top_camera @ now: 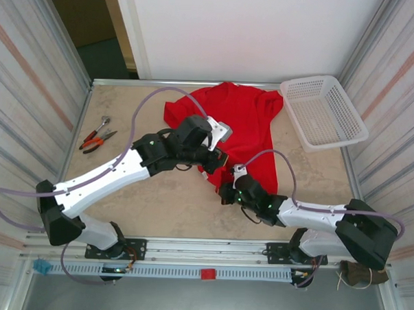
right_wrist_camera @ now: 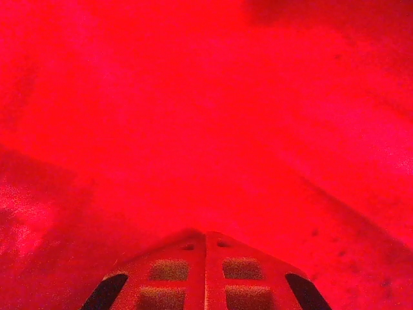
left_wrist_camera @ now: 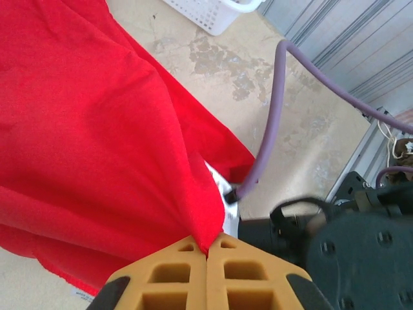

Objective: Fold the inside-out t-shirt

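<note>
The left end effector (left_wrist_camera: 207,248) is pinched fully together on a fold of the red t-shirt (left_wrist_camera: 84,129), and the cloth tents up to its tan fingertips. The right end effector (right_wrist_camera: 205,234) is closed tight too, tips together and red cloth (right_wrist_camera: 206,97) all around it. I can't tell if any fabric is actually caught between them.

From above, both end effectors (top_camera: 217,159) (top_camera: 226,190) meet at the shirt's (top_camera: 246,122) edge farthest from the white mesh basket (top_camera: 310,82). The shirt lies spread just beside that basket, one sleeve nearly touching its rim.

The surface (top_camera: 156,208) is beige and blotchy. Ribbed metal panels close off the side by the basket and the side opposite, and a plain white wall runs behind.

Red-handled pliers (top_camera: 96,138) lie well apart from the basket, across the shirt from it. A purple cable (left_wrist_camera: 274,123) loops over the bare surface on the basket's (left_wrist_camera: 213,14) side of the shirt.
</note>
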Robot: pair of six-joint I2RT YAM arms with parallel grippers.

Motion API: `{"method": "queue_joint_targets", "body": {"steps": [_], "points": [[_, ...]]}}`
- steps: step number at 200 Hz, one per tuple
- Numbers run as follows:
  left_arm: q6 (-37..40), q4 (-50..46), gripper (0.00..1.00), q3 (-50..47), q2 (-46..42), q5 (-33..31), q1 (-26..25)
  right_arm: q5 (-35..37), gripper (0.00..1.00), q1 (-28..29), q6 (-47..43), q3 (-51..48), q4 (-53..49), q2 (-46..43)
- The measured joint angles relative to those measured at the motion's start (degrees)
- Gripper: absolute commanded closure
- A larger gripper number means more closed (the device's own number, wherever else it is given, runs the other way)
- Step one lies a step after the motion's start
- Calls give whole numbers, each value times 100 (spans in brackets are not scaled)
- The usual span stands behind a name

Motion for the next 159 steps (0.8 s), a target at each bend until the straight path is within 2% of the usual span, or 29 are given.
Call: {"method": "queue_joint_targets", "body": {"steps": [39,66,86,128,159], "points": [[105,-11,100,-160,-341,22,11,-264,100,-535,-15,-2,-136,-518],[107,2,100,-164,-354,142,11,-289,100,-595,-17,0,-164,-483],[81,20,100,-151,-302,223,11,-92,100,-306,-61,76,-205,-256],[-122,83,100,107,37,236,11,769,100,789,-363,400,-212,221],[-199,184,100,299,223,343,11,1119,100,966,-446,649,-190,723]]}}
